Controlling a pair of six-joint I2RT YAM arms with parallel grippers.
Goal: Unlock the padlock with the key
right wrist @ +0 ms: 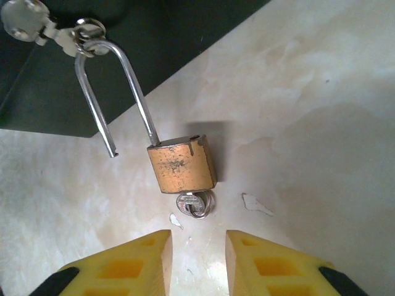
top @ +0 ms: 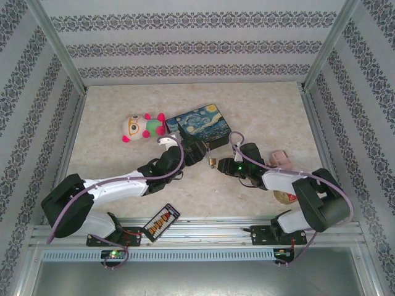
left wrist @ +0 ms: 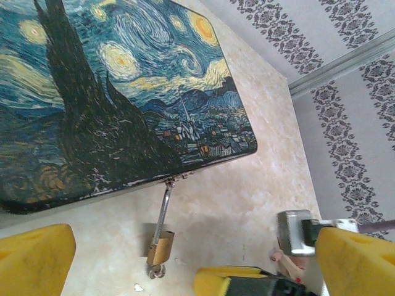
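The brass padlock (right wrist: 181, 168) lies on the table with its silver shackle (right wrist: 117, 68) sprung out. One leg of the shackle hangs free of the body, and its bend is hooked through the latch of the Starry Night tin box (top: 199, 123). The key (right wrist: 194, 203) sits in the keyhole with its small ring. My right gripper (right wrist: 197, 237) is open just behind the key, touching nothing. My left gripper (left wrist: 196, 262) is open wide near the box's front edge, with the padlock (left wrist: 160, 246) well below its fingers. The padlock (top: 212, 161) lies between the two grippers.
A plush toy (top: 143, 126) lies left of the box. A pink object (top: 281, 159) and a tape roll (top: 285, 197) are beside the right arm. A small dark remote-like item (top: 162, 221) rests at the near edge. Patterned walls enclose the table.
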